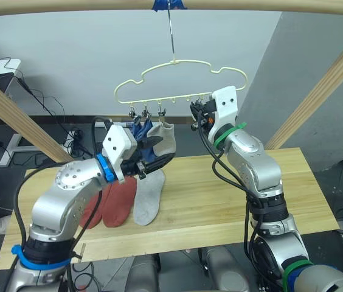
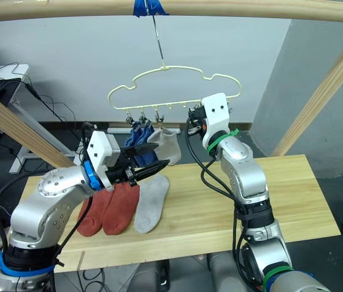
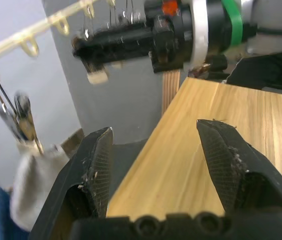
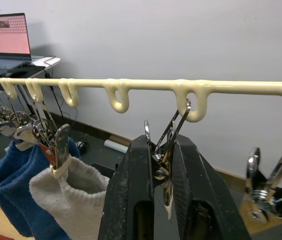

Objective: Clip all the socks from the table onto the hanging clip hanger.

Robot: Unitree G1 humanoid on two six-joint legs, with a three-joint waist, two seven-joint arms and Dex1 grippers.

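Pale wall (image 1: 86, 55), wood frame bar (image 1: 68, 5), laptop (image 4: 7, 35) on desk.

Table (image 1: 232, 201): pale wood planks, smooth, satin. Socks (image 1: 148, 198): soft matt knit. Clip hanger (image 4: 146, 86): glossy pale coating; clips (image 4: 167, 150) shiny metal.

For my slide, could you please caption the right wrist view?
Right claw pinches a metal clip on the clip hanger, beside hung grey sock.

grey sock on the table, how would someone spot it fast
Start at the pale wooden table and look to its left part, where three socks lie side by side. The grey sock is the rightmost; the two beside it are rust-red.
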